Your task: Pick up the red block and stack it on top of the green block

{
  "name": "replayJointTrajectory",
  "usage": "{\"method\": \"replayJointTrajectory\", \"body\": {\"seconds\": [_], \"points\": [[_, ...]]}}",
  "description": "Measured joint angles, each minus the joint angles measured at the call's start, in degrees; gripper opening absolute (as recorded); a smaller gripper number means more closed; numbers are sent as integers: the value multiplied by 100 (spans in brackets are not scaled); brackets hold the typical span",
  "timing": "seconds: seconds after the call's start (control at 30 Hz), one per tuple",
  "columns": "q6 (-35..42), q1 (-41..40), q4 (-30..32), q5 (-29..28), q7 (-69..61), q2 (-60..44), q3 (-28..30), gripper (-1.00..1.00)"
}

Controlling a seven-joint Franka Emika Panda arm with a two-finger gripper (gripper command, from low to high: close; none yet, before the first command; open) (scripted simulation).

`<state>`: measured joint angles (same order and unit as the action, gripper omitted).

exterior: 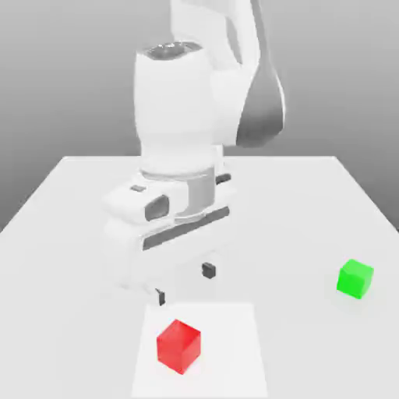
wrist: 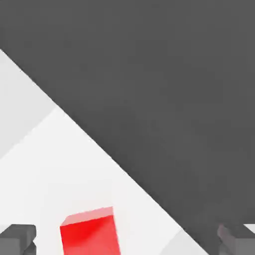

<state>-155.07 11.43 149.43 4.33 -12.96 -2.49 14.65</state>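
Note:
The red block [exterior: 178, 345] rests on the table near the front, on a paler square patch. In the hand view the red block [wrist: 89, 233] appears between the two dark fingertips [wrist: 17, 238], nearer one of them. My gripper [exterior: 185, 283] hangs above and slightly behind the red block, open, with nothing between its fingers and not touching the cube. The hand view shows the gripper [wrist: 127, 240] with its fingers spread wide. The green block [exterior: 355, 278] sits alone at the exterior view's right, well apart from the red one.
The white table [exterior: 78, 195] stretches back behind the arm. A paler square patch [exterior: 234, 343] lies under the red block. In the hand view the table's edge runs diagonally against a dark floor [wrist: 174, 74] close to the block.

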Motion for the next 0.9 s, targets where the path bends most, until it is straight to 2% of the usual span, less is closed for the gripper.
{"method": "replayJointTrajectory", "body": {"seconds": [0.07, 0.23, 0.27, 0.5, 0.7, 0.9], "points": [[-237, -68, 90, 49, -380, -404, -55, 0], [-1063, -461, -30, 595, -895, -1443, -563, 0], [-1157, -506, -48, 670, -951, -1557, -624, -100], [-1127, -504, -45, 658, -944, -1537, -619, -100], [-253, -236, 140, -30, -390, -457, -303, -100], [-5, 1154, 364, -136, 543, 15, -1088, -100]]}}
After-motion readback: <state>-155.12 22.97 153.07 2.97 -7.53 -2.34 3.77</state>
